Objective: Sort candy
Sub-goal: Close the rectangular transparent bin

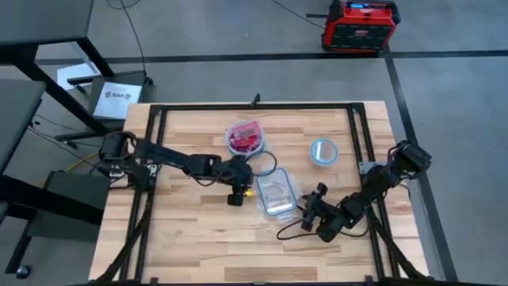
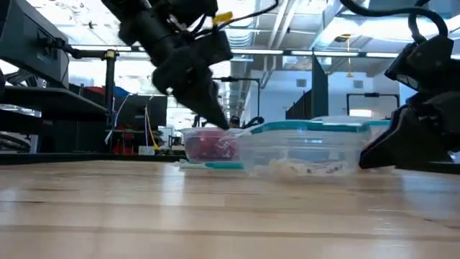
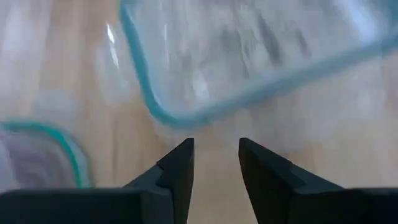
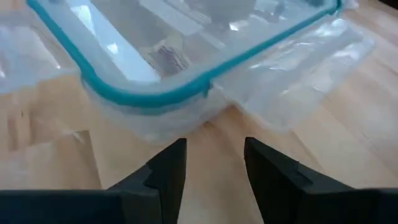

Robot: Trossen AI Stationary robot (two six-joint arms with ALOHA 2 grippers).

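Note:
Red candy [image 1: 246, 139] fills a clear round bowl [image 1: 247, 125] at the table's far middle; the low view shows the candy [image 2: 210, 147] through the bowl's wall. A clear rectangular tub [image 1: 276, 193] with a teal rim stands on the table nearer the front, with pale pieces dimly visible on its floor [image 2: 302, 169]. My left gripper [image 1: 236, 199] hangs just left of the tub, pointing down, open and holding nothing [image 3: 216, 149]. My right gripper [image 1: 308, 210] lies low at the tub's right near corner, also open and holding nothing [image 4: 214, 149].
A second, smaller clear bowl [image 1: 323, 151] with a bluish rim stands at the far right of the tub. A black cable [image 1: 290, 230] loops above the wood near my right gripper. A black frame [image 1: 254, 106] runs around the tabletop.

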